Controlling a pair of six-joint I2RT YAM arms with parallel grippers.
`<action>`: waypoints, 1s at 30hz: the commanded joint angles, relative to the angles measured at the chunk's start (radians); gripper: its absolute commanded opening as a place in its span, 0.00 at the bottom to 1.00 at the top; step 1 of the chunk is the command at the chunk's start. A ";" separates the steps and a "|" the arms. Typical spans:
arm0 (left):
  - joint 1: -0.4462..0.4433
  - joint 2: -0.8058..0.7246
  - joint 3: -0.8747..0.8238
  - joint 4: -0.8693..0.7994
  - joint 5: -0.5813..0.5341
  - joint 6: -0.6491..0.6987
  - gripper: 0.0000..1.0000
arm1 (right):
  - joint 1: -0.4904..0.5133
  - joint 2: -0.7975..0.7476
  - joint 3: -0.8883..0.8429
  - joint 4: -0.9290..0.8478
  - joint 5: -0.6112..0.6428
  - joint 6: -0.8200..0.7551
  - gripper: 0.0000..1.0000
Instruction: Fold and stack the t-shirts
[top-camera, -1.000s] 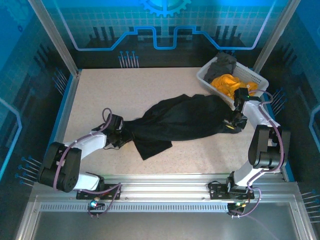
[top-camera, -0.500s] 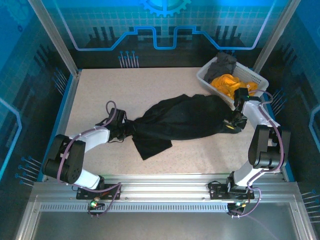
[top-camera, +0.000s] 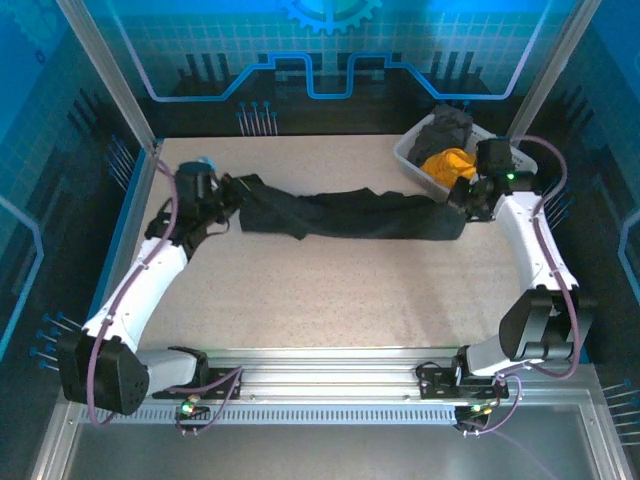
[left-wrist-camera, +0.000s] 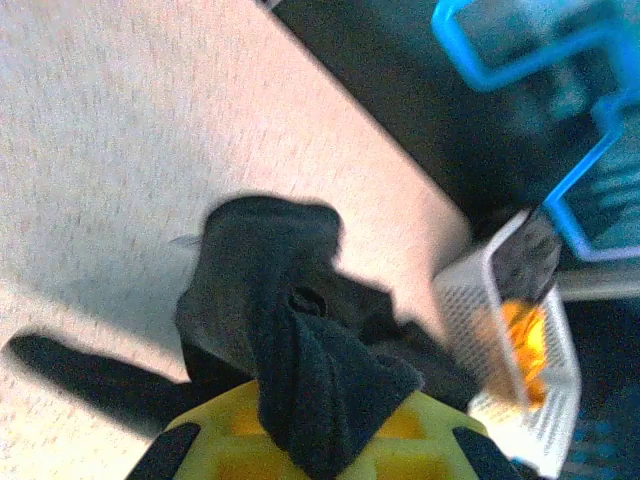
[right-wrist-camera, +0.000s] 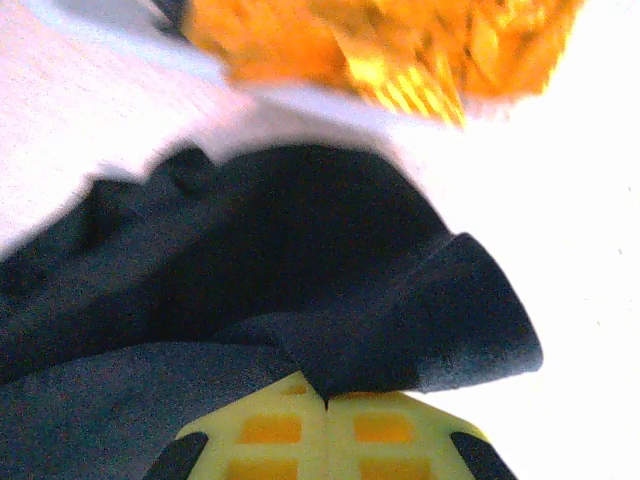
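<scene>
The black t-shirt (top-camera: 350, 215) hangs stretched in a long band above the counter (top-camera: 330, 290). The left hand (top-camera: 230, 195) is clamped on one end and the right hand (top-camera: 462, 197) on the other (just beside the basket (top-camera: 408, 152) holding the orange t-shirt (top-camera: 447, 163)).

Speckled table inside a blue-lit enclosure
A pale speckled table (top-camera: 330, 290) sits walled by blue-tinted transparent panels (top-camera: 330, 60) with circuit-style graphics, held by slanted aluminium posts (top-camera: 107, 75); a ribbed metal rail (top-camera: 330, 362) runs along the near edge.
</scene>
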 joint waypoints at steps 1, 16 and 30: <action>0.088 -0.012 0.114 -0.021 0.033 -0.123 0.00 | 0.005 -0.011 0.125 0.016 -0.089 0.031 0.00; 0.415 0.262 0.722 0.076 0.244 -0.388 0.00 | -0.007 0.230 0.768 0.152 -0.390 0.145 0.00; 0.296 -0.310 -0.161 -0.381 -0.007 -0.362 0.00 | 0.084 -0.572 -0.676 0.131 -0.211 0.353 0.19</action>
